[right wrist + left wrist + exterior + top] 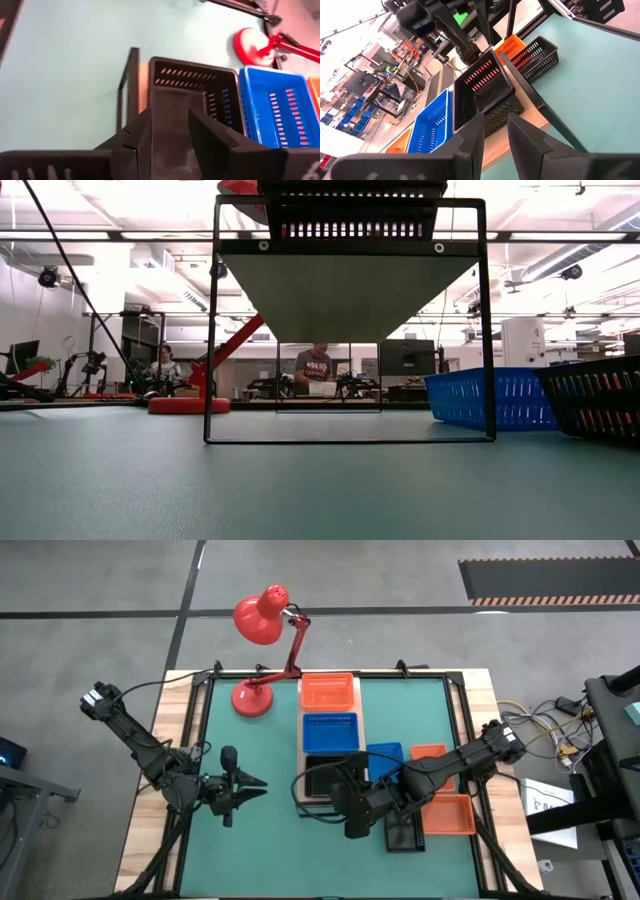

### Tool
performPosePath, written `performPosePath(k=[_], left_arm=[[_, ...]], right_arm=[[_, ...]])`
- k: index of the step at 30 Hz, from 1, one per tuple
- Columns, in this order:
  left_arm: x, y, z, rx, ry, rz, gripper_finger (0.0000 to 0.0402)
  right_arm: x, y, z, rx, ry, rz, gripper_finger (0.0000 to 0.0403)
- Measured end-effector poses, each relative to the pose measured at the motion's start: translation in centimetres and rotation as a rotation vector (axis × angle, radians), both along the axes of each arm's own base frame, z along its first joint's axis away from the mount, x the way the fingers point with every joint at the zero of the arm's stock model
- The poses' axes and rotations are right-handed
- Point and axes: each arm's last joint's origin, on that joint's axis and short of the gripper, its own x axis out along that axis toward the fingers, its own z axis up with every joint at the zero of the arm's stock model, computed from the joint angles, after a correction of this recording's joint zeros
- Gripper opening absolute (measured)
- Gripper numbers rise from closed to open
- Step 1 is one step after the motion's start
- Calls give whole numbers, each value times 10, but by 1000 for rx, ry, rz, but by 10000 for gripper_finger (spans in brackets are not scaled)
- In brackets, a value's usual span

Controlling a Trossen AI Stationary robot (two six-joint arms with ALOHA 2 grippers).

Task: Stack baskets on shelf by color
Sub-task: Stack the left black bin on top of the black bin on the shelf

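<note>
Three baskets sit in a row on the light-wood shelf (302, 745): an orange one (327, 692) at the far end, a blue one (330, 730) in the middle, a black one (328, 778) (192, 95) at the near end. My right gripper (337, 802) (170, 135) hangs open over the black basket's near end, slanting down. My left gripper (255, 785) (495, 135) waits above the mat left of the shelf, open, with nothing between its fingers. My right gripper's fingers (145, 132) stand at the near wall of the black basket (172, 107), coming from the table's near right side and slanting down. I cannot tell whether they touch it. The basket sits flat on the shelf.
A red desk lamp (262, 650) stands at the mat's far left. Right of the shelf on the green mat (270, 850) lie loose baskets: blue (385, 753), orange (430, 751), orange (450, 815) and black (405, 832). The shelf rests on a black metal frame (212, 330).
</note>
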Motion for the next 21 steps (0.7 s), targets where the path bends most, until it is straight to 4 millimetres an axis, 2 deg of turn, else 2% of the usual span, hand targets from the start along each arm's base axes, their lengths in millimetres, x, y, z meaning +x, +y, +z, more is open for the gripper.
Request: performPosePath(k=[4, 13, 16, 21], left_arm=[[0, 0, 0, 0, 0, 0, 70], [0, 0, 0, -19, -1, 4, 70], [0, 0, 0, -23, -2, 5, 70], [0, 0, 0, -25, -2, 5, 70]], right_arm=[[-9, -3, 7, -11, 39, 46, 108], [-28, -12, 8, -29, 113, 33, 33], [-40, -18, 4, -37, 174, -10, 13], [-62, -33, -4, -57, 222, -130, 9]])
